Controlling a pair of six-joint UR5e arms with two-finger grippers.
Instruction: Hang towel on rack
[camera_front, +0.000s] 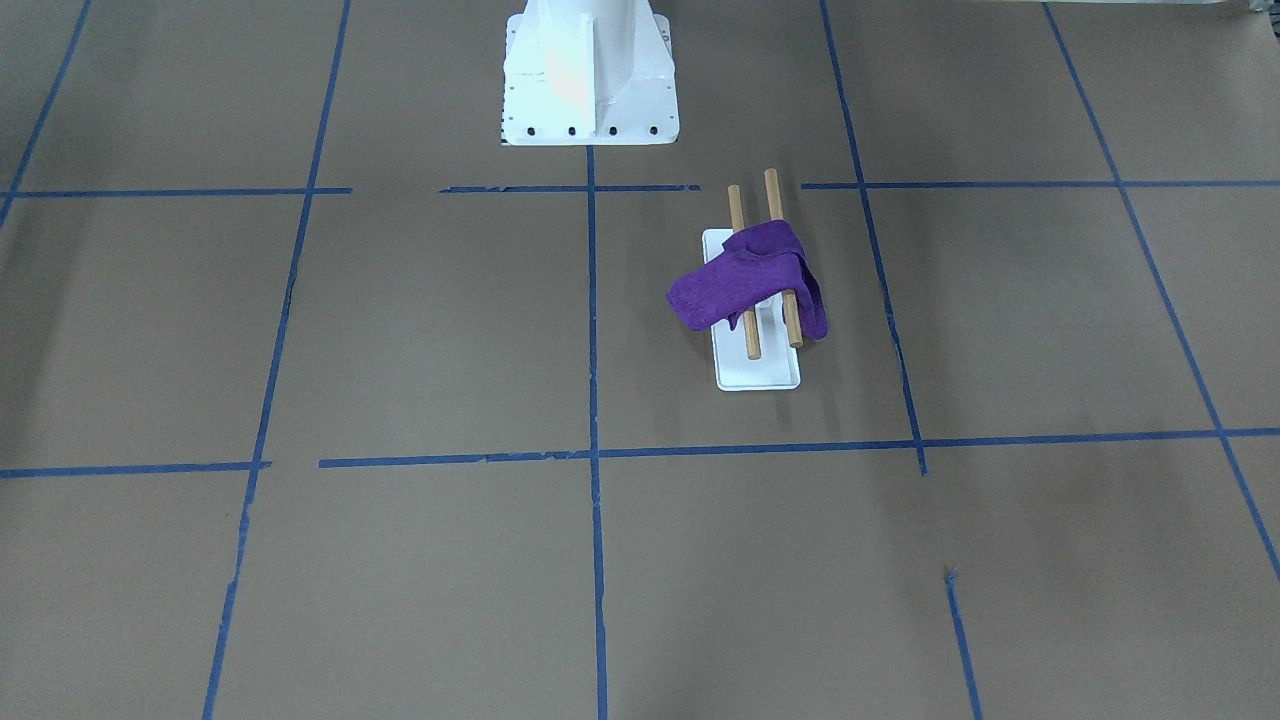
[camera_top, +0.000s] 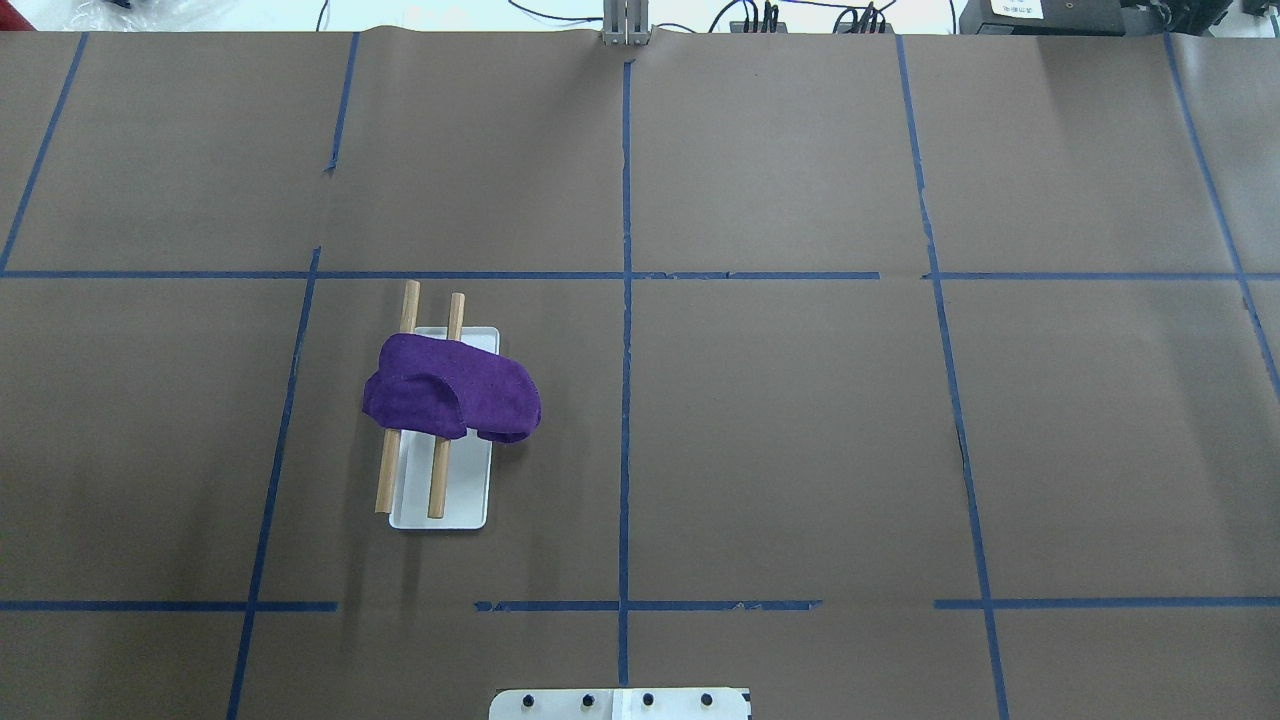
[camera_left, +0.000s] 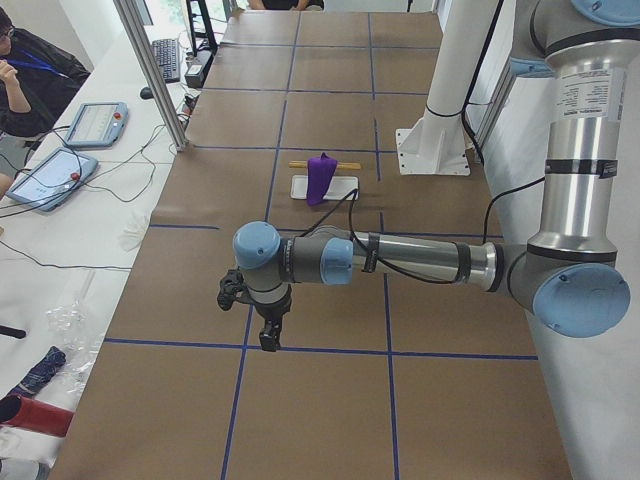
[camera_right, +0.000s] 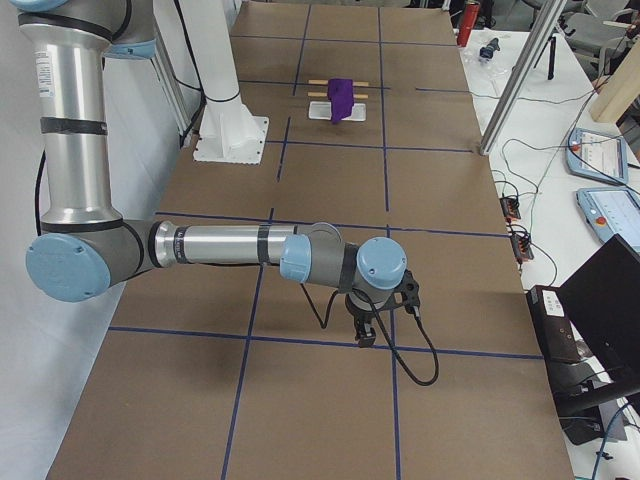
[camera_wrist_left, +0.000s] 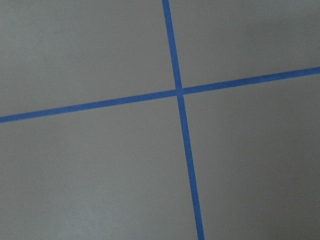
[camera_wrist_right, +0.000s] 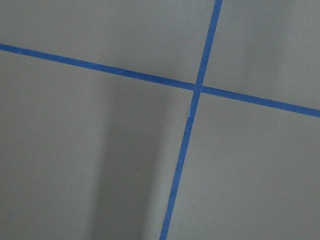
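The purple towel (camera_front: 745, 285) is draped across both wooden rods of the rack (camera_front: 760, 372), which stands on the table at my left. Both also show in the overhead view: the towel (camera_top: 450, 395) and the rack's white base (camera_top: 462, 490). No gripper touches them. My left gripper (camera_left: 270, 338) shows only in the exterior left view, far from the rack near that table end, pointing down. My right gripper (camera_right: 366, 335) shows only in the exterior right view, near the other end. I cannot tell whether either is open or shut. The wrist views show only brown paper with crossed blue tape (camera_wrist_left: 179, 91).
The white robot pedestal (camera_front: 590, 70) stands at the table's robot-side edge, close to the rack. Blue tape lines (camera_top: 625, 300) grid the brown paper. Metal posts (camera_left: 150, 70) and operator tablets (camera_left: 95, 122) stand along the far edge, with a person (camera_left: 20, 70) seated there.
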